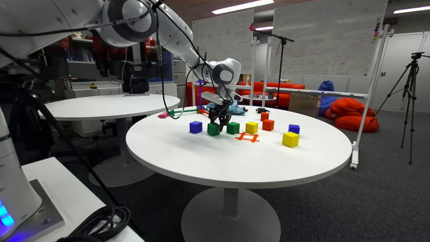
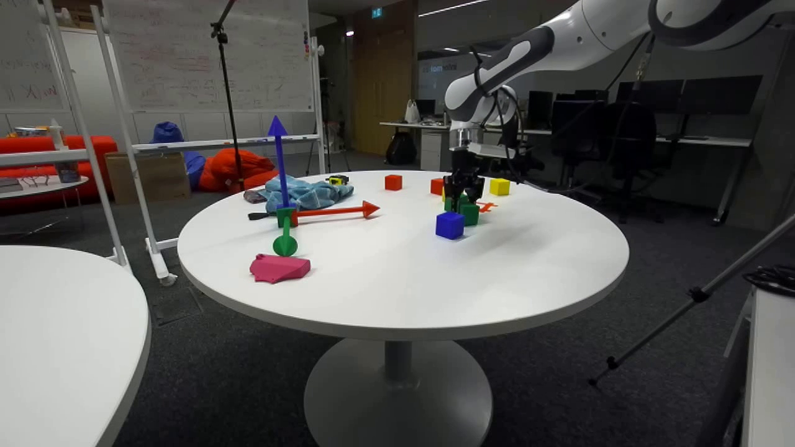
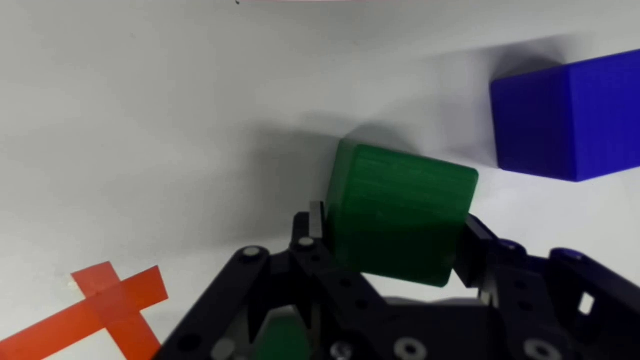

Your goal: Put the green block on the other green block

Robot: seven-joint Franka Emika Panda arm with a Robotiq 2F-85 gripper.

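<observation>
Well, with the black gripper (image 3: 395, 220) closed cube-wide on the plain green cube (image 3: 407, 195) near the wrist view's centre, I'd lift straight up before crossing to the matching green cube (image 3: 283, 337), bottom middle.

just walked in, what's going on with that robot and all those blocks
A robot arm is reaching over a round white table, with its gripper closed on a green block. Whether that block has left the tabletop is hard to tell. The other green block sits beside it on the table, so one hasn't been put on the other yet. A blue block stands on the held block's opposite side.
</observation>
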